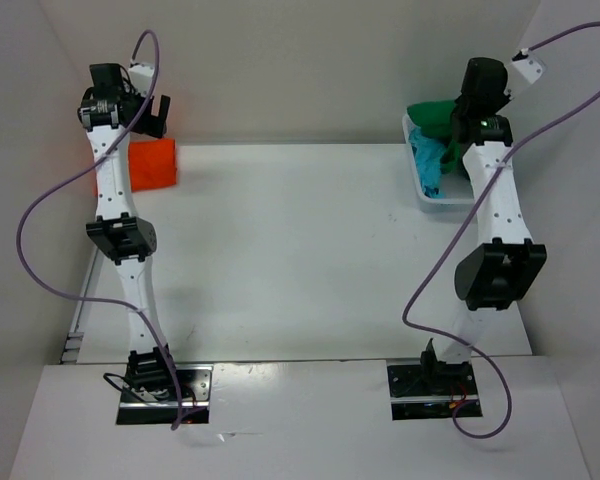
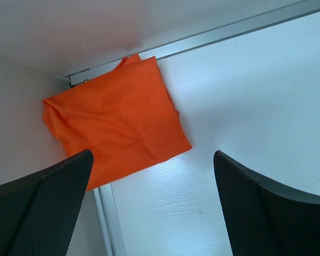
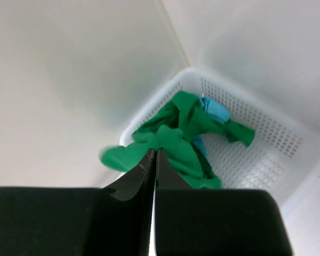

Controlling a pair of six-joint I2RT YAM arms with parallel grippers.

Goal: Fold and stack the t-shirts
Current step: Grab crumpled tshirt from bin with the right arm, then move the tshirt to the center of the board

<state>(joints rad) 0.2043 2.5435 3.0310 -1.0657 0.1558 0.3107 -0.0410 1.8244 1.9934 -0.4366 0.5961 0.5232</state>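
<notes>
From above, the bench [image 1: 300, 250] carried an orange shirt [image 1: 152, 163], already folded, in its far corner at about 10 o'clock. The left fingers [image 1: 152, 112] hung just beyond it, toward 12 o'clock. At 2 o'clock stood a white basket [image 1: 445, 205] with the green shirt [image 1: 432, 112] and the turquoise shirt [image 1: 428, 165] inside. The right fingers [image 1: 452, 115] were over it, so the right arm was clearly the nearer one for these two shirts.

In the left wrist view the fingers stood wide apart and held nothing. The orange shirt [image 2: 117, 122] lay flat toward 11 o'clock from them, against the wall.

In the right wrist view the fingers [image 3: 153, 154] were pressed together. The green shirt [image 3: 176, 144] rose as a crumpled heap straight to their tips, at 12 o'clock, so it seemed pinched there. It showed no clear long axis. The turquoise shirt [image 3: 216, 111] lay beneath it, toward 1 o'clock, inside the basket [image 3: 266, 133]. I think a lift would have to pull the green cloth free of the turquoise one.
</notes>
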